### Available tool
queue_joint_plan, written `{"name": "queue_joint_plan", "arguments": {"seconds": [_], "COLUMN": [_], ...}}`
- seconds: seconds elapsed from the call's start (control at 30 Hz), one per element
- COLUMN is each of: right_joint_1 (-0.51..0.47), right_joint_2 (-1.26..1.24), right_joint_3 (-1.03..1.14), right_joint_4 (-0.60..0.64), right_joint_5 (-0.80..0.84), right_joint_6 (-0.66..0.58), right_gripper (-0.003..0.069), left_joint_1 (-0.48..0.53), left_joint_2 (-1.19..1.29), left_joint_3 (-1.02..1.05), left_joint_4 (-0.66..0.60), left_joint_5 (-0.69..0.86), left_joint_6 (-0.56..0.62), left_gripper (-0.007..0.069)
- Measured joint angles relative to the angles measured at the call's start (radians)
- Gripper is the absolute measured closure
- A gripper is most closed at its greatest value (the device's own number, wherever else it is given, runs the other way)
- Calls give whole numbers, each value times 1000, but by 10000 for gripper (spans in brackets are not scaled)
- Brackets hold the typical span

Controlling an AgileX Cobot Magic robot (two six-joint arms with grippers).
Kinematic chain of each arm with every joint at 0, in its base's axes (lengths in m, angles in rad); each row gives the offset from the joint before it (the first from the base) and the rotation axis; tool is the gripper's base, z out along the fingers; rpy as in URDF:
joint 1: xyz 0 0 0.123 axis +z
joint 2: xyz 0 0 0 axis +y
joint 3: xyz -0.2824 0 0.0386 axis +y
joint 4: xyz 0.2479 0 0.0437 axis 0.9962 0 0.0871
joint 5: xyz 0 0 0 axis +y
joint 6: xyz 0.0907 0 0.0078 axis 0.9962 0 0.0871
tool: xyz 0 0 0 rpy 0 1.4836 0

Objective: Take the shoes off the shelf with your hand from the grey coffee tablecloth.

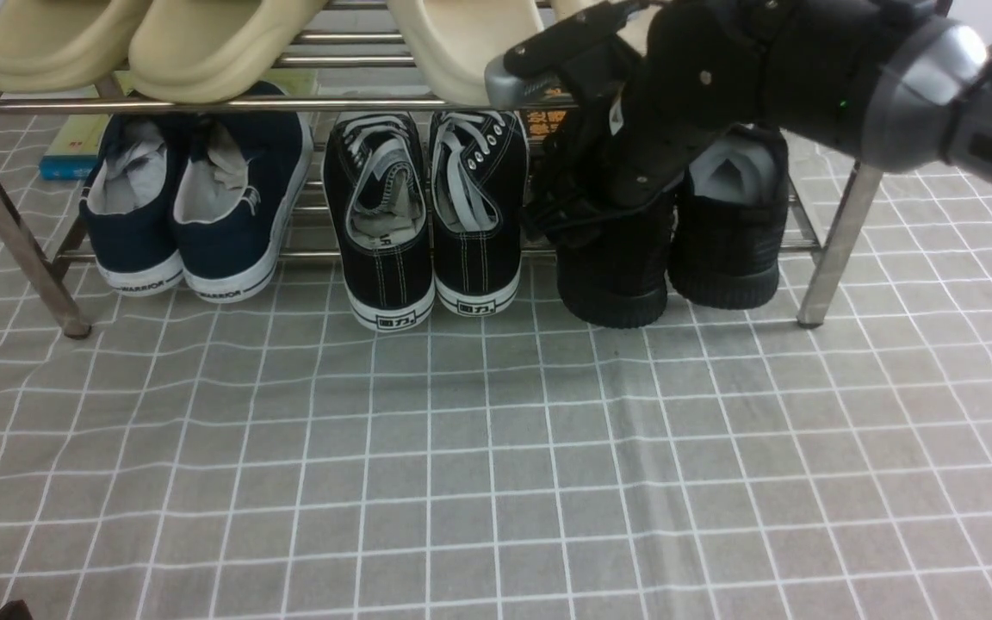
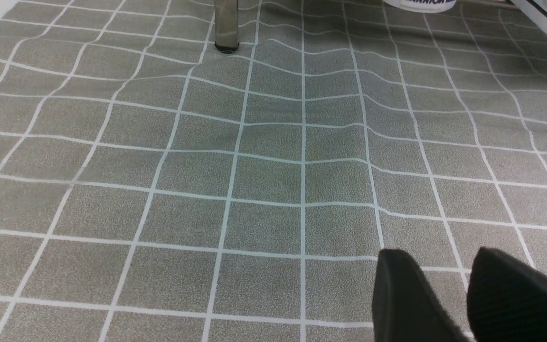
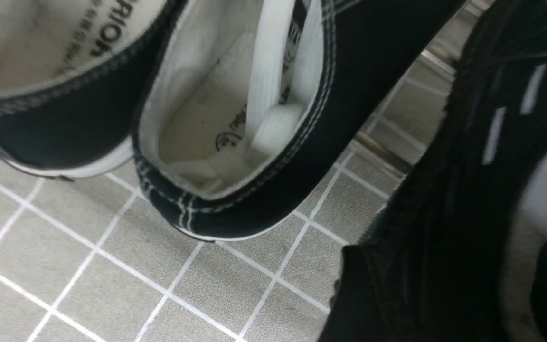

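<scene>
shoe direction: the all-black knit pair (image 1: 728,215) has its heels toward the camera and toes aimed back into the rack (image 1: 840,245), long axis running front to back
shoe spot: lower tier, at the right end, just beside the black canvas sneakers (image 1: 477,215)
right jaws: right gripper (image 1: 548,215) is spread wide at the left shoe of the pair
left jaws: two dark fingertips of the left gripper (image 2: 439,289) show with a narrow gap between them
edges: black soles poke out past the front lower bar, slanted rack leg near the right shoe
open room: bare gridded cloth (image 1: 461,448) in front of the rack, pretty roomy tbh
writing: "WARRIOR" on the heels of the navy pair (image 1: 225,232), Chinese characters on the canvas heels
</scene>
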Motion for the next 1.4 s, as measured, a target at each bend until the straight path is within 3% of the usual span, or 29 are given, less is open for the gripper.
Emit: {"name": "queue_joint_plan", "arguments": {"seconds": [0.13,0.23,0.33,0.43,0.9,1.1,1.3,1.4], "right_joint_1": [0,0,-1,-1,0,11,105,200], "right_joint_2": [24,31,29,6,-253,-313,-437,-498], "right_joint_3": [0,0,0,0,0,27,207,327], "right_joint_4": [0,0,-4,12,184,214,201,171], "right_joint_5": [-2,-2,13,57,427,448,446,447], "right_joint_6": [0,0,0,0,-23,-27,35,110], "right_gripper": [209,305,575,657,656,654,652,652], "left_joint_1": [0,0,0,0,0,0,0,0], "left_joint_2": [0,0,0,0,0,0,0,0], "left_joint_3": [0,0,0,0,0,0,0,0], "left_joint_4": [0,0,0,0,0,0,0,0], "left_joint_5": [0,0,0,0,0,0,0,0], "left_joint_6": [0,0,0,0,0,0,0,0], "left_gripper": [385,384,384,384,384,384,384,384]}}
